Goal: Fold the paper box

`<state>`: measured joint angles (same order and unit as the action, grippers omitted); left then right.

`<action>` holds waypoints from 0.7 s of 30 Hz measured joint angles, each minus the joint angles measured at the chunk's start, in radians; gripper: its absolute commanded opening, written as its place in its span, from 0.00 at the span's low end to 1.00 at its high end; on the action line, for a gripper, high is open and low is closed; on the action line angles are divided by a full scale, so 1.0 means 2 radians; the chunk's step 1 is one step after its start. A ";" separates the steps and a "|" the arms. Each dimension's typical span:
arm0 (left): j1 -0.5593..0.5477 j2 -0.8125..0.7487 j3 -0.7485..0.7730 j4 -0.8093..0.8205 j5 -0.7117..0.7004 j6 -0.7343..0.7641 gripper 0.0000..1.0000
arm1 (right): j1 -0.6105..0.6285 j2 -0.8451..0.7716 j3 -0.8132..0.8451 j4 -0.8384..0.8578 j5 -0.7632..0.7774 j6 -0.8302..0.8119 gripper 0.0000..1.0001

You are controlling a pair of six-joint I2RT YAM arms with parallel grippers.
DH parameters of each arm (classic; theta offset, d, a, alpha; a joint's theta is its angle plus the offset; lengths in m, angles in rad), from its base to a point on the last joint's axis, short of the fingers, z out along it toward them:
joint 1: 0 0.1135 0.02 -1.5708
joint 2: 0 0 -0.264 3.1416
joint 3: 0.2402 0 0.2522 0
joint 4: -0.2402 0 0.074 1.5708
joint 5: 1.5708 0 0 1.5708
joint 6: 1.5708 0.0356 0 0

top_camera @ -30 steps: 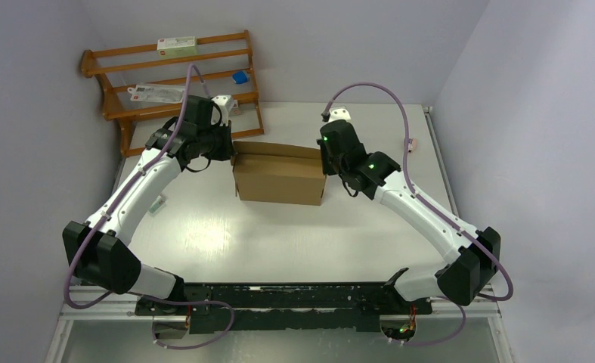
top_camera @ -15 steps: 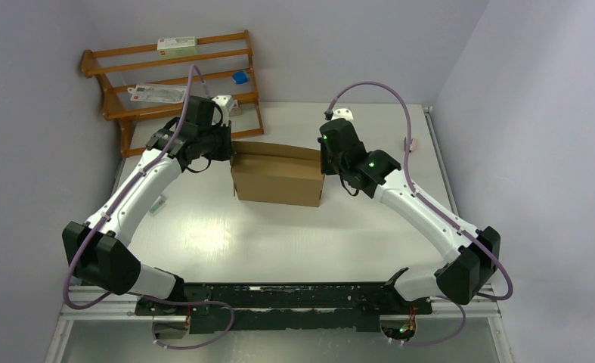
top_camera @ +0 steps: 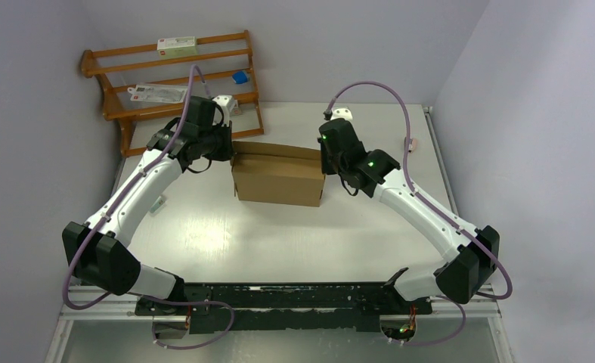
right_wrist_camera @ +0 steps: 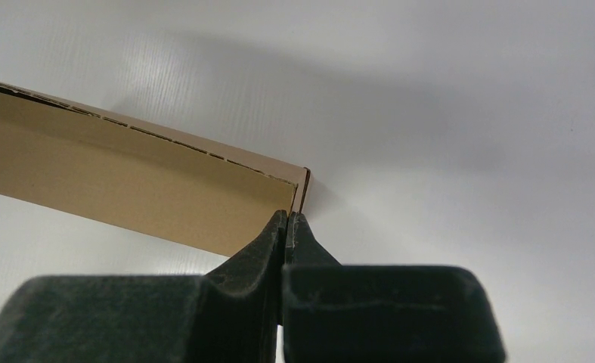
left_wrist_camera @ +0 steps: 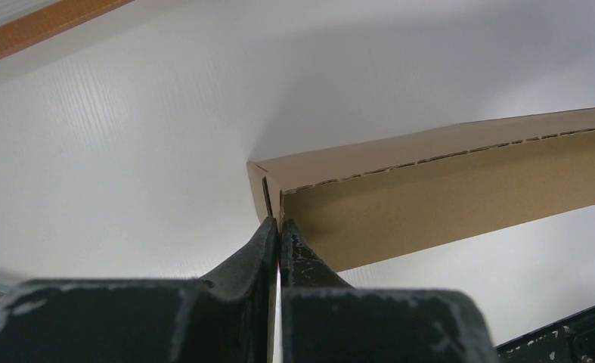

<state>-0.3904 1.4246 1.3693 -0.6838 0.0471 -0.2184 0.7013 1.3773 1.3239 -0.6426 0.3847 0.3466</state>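
The box (top_camera: pixel 279 180) is hanging open-topped above the bench (top_camera: pixel 279 242), toward the far middle, between the two arms. The left hand (left_wrist_camera: pixel 279 224) is pinching the box's left end: its fingers are pressed together on the thin end wall at a corner. The right hand (right_wrist_camera: pixel 287 219) is doing the same at the right end, its fingers clamped on the cardboard edge at the corner there. Both wrist views are showing a dashed crease (left_wrist_camera: pixel 430 155) running along the top of a long wall, just inside the rim.

The step in hand is probably squaring the box or turning the end walls in, with both ends gripped at once. Doing it well is mostly a matter of symmetry. The two hands should be moving at the same pace and height so the box is not racking into a slant. Pulling the ends apart is risking a tear along the dashed crease, so any force should be going inward or downward. The base should be staying level above the bench. With grips this close to the corners, a gentle wrist turn should be bending the card at its crease and not mid-panel.
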 measured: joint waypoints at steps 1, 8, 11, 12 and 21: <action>0.000 0.000 0.000 0.000 0.000 0.000 0.05 | 0.000 0.000 0.000 -0.001 0.000 -0.002 0.00; -0.002 0.000 0.000 0.000 0.000 -0.006 0.05 | 0.000 0.003 0.002 -0.002 0.001 -0.004 0.00; -0.003 0.000 0.000 0.000 -0.001 -0.009 0.05 | 0.000 0.003 0.002 -0.002 0.001 -0.004 0.00; -0.003 0.000 0.000 0.000 -0.001 -0.010 0.05 | 0.000 0.003 0.002 -0.002 0.001 -0.004 0.00; -0.007 -0.001 -0.002 0.001 -0.009 -0.016 0.05 | 0.000 0.003 0.002 -0.001 0.000 -0.004 0.00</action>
<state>-0.4038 1.4231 1.3659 -0.6819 0.0292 -0.2512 0.7013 1.3838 1.3281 -0.6437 0.3855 0.3393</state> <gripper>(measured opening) 0.062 0.016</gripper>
